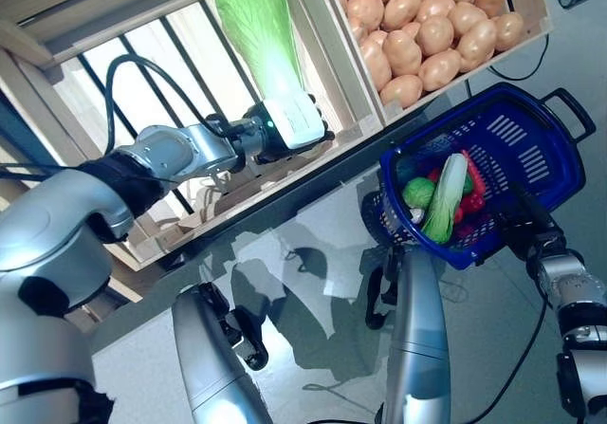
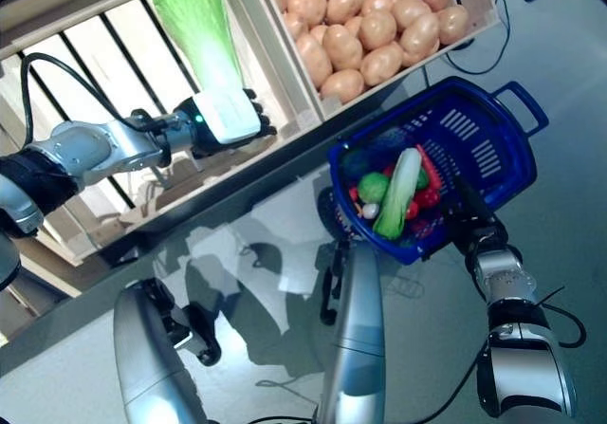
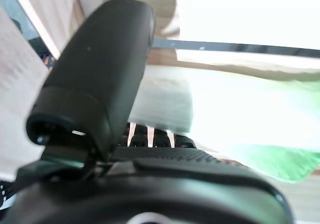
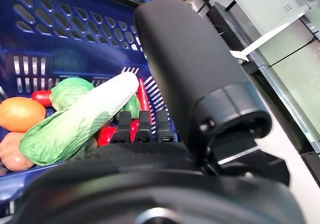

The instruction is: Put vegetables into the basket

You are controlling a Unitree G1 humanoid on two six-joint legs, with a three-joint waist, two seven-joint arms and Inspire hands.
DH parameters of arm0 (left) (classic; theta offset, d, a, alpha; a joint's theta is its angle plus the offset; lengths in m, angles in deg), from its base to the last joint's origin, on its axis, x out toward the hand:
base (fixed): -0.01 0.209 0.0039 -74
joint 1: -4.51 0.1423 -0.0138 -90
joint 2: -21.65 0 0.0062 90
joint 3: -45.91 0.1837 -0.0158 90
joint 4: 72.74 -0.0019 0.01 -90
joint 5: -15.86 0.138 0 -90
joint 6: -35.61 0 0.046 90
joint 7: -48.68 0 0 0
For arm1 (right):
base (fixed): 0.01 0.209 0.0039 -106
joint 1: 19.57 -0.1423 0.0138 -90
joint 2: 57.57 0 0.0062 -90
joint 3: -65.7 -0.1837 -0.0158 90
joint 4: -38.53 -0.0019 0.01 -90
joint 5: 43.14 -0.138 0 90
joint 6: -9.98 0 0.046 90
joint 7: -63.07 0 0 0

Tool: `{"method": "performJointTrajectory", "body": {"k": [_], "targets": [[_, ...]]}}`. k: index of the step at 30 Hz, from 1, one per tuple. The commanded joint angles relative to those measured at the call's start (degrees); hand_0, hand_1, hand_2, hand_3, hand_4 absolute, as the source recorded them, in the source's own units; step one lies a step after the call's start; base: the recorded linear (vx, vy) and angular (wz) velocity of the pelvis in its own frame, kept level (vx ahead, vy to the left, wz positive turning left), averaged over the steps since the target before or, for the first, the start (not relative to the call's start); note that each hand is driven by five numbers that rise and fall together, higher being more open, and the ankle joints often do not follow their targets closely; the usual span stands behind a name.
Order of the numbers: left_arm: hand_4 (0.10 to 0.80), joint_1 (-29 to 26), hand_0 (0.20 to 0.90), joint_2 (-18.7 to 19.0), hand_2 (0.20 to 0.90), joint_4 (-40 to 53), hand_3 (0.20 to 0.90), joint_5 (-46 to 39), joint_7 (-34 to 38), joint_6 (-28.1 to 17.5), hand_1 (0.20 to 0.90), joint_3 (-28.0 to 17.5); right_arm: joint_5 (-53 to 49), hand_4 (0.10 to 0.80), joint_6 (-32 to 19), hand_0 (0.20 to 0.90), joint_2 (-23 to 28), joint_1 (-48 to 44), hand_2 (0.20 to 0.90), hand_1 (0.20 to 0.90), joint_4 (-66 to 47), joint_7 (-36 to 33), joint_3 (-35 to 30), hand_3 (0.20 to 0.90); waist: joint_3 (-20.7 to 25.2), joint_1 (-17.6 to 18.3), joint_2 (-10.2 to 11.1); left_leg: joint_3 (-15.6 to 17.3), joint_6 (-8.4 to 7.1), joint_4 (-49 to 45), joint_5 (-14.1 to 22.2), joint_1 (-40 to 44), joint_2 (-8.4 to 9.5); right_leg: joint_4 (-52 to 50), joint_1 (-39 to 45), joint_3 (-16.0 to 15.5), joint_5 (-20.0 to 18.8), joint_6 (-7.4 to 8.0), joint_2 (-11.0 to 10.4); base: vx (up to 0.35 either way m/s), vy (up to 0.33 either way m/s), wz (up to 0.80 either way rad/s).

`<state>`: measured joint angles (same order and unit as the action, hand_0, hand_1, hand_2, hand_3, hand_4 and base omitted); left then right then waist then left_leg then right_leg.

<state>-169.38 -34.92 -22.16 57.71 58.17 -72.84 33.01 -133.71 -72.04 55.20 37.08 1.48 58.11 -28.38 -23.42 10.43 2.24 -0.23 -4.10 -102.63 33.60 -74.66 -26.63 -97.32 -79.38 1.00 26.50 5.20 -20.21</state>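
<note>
Wooden crate [image 1: 332, 73] backdrop; left hand [image 1: 285, 135] open at cabbage [image 1: 261, 26] stalk.

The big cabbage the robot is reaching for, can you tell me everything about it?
The cabbage is a long Chinese cabbage with crinkly light green leaves at the top and a smooth white stalk at the bottom. It looks shiny, maybe a plastic toy. It lies, leaves pointing to the back, in an open wooden crate. The left hand is open at its white stalk, not yet lifting it off the crate's slats. Nothing else in the crate seems to touch it. It is not yet in the blue basket.
</note>
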Motion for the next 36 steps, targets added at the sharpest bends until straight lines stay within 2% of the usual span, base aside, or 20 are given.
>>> {"method": "performJointTrajectory", "body": {"k": [1, 4, 8, 16, 17, 18, 31, 36], "targets": [[0.8, -6.4, 0.9, 0.7, 0.9, -6.0, 0.9, -3.7, -2.2, 2.6, 0.9, -4.1, -2.3, 0.8, -3.4, 0.9, -2.3, 0.8, 0.9, 0.9, -3.6, 3.6, -3.0, 0.9, -2.7, 1.9, 0.6, -2.9, -3.1, 1.2, -0.5, -4.4, 0.18, 2.0, -0.1, 1.0, -4.2, 2.58, -3.6, 0.01, -0.001, -0.1], [0.8, -6.0, 0.9, 0.2, 0.9, -7.4, 0.9, -3.1, -3.8, 2.7, 0.9, -4.2, -1.5, 0.8, -3.7, 0.9, -2.8, 1.9, 0.9, 0.9, -6.2, 4.3, -2.8, 0.9, -3.0, 2.3, 1.0, -3.5, -2.86, 0.5, -0.4, -4.7, 0.24, 1.6, -0.4, 1.4, -4.3, 2.34, -3.5, 0.016, -0.003, -0.04], [0.8, -5.8, 0.9, 0.3, 0.9, -9.5, 0.9, -1.7, -7.2, 5.9, 0.9, -4.7, -1.0, 0.8, -4.7, 0.9, -3.4, 2.8, 0.9, 0.9, -11.9, 4.3, -1.6, 0.9, -3.7, 2.5, 1.6, -4.1, -2.4, -0.8, -0.3, -6.0, -0.07, 0.9, -1.6, 1.7, -4.6, 2.13, -3.5, 0.003, 0.0, -0.01], [0.8, -3.5, 0.9, 0.1, 0.9, -12.1, 0.9, 2.5, -6.4, 11.6, 0.9, -8.0, 1.2, 0.8, -5.6, 0.9, -5.4, 4.8, 0.9, 0.9, -21.0, 1.5, -0.4, 0.9, -4.1, 3.0, 2.4, -4.7, -2.23, -2.3, -0.3, -6.8, -1.13, -0.3, -2.6, 2.0, -4.4, 1.88, -3.6, 0.015, -0.002, -0.04], [0.618, -3.1, 0.627, 0.3, 0.627, -12.4, 0.627, 3.0, -6.1, 12.3, 0.627, -8.5, 1.6, 0.8, -5.9, 0.9, -5.6, 5.2, 0.9, 0.9, -21.5, 1.3, -0.5, 0.9, -4.1, 3.0, 2.4, -4.7, -2.15, -2.2, -0.3, -6.6, -1.15, -0.2, -2.4, 1.9, -4.5, 1.89, -3.7, 0.034, 0.008, -0.04], [0.4, -2.7, 0.3, 0.5, 0.3, -12.5, 0.3, 3.1, -5.3, 12.3, 0.3, -8.9, 1.7, 0.8, -6.0, 0.9, -5.6, 5.5, 0.9, 0.9, -22.0, 1.1, -0.8, 0.9, -4.1, 3.0, 2.4, -4.6, -2.06, -2.1, -0.3, -6.4, -1.2, -0.2, -2.3, 1.9, -4.5, 1.93, -3.8, 0.032, 0.004, -0.03], [0.4, 0.6, 0.3, 3.3, 0.3, -11.9, 0.3, 1.5, 0.5, 5.9, 0.3, -12.3, 5.8, 0.8, -5.9, 0.9, -6.6, 7.4, 0.9, 0.9, -25.8, -1.3, -1.7, 0.9, -1.3, 2.7, 1.7, -3.3, -1.67, 1.9, -1.5, -1.1, -2.0, 2.3, 3.0, 0.6, -4.3, 1.59, -5.7, 0.05, 0.006, -0.01], [0.4, 1.8, 0.3, 4.6, 0.3, -11.4, 0.3, 1.8, 4.6, 0.9, 0.3, -13.4, 7.4, 0.8, -4.8, 0.9, -7.4, 7.7, 0.9, 0.9, -27.0, -1.8, -1.1, 0.9, 0.4, 2.3, 1.4, -2.0, -1.18, 5.3, -2.6, 3.1, -2.39, 4.4, 7.3, -0.4, -4.3, 1.46, -6.1, 0.065, 0.021, 0.02]]}}
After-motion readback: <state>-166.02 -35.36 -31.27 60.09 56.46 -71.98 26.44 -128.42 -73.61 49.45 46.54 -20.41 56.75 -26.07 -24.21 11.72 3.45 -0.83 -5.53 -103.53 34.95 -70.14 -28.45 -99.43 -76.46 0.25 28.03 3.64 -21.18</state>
